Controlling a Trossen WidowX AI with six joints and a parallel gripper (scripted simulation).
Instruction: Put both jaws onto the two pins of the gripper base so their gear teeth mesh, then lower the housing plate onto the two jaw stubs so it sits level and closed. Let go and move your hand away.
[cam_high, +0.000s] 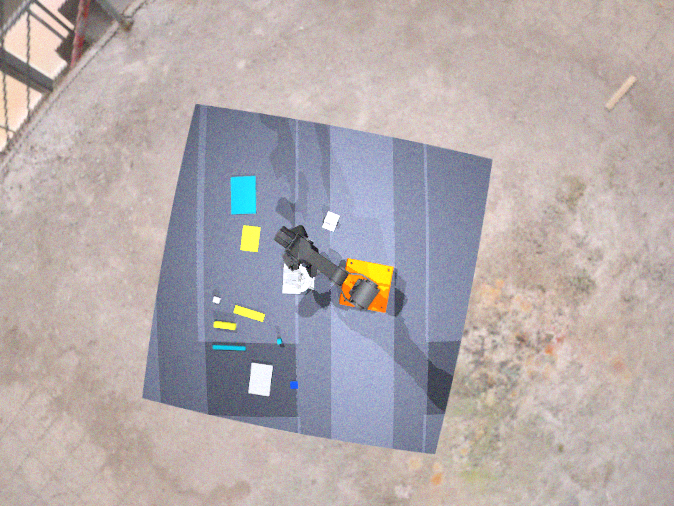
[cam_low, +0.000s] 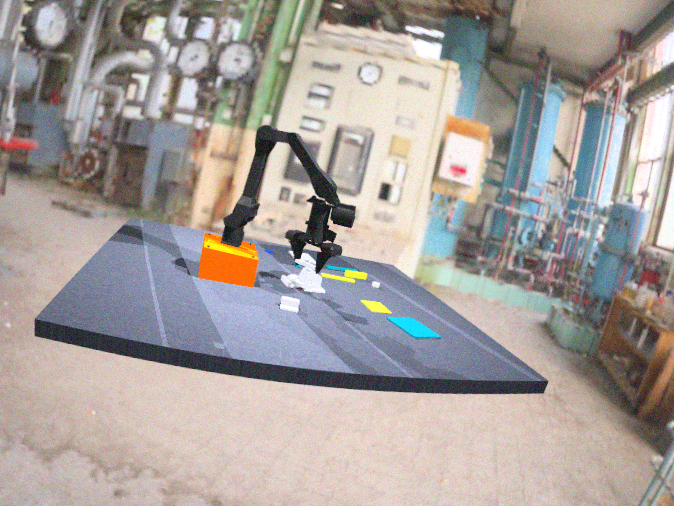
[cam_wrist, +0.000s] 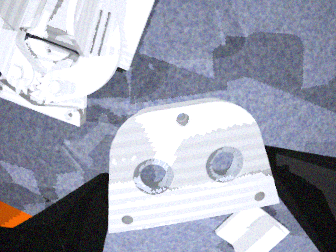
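My gripper (cam_low: 308, 266) (cam_wrist: 185, 168) is shut on the white housing plate (cam_wrist: 190, 192), one finger at each side edge. The plate has a rounded far edge, two large round holes and three small ones. The white gripper base (cam_high: 289, 284) (cam_low: 314, 287) (cam_wrist: 131, 35) lies on the table, at the upper left in the wrist view. White jaw parts (cam_wrist: 102, 67) lie on it, with two round stubs showing faintly. The held plate is above the table, to the side of the base in the wrist view. Glare hides whether the gear teeth mesh.
The orange box (cam_high: 381, 272) (cam_low: 228, 267) under the arm stands near the base. A small white block (cam_high: 330, 221) (cam_low: 289, 303) (cam_wrist: 252, 230) lies nearby. A cyan plate (cam_high: 243, 194) (cam_low: 413, 327), a yellow plate (cam_high: 250, 238) (cam_low: 375, 306), yellow bars (cam_high: 249, 313) and a white plate (cam_high: 260, 379) lie farther off.
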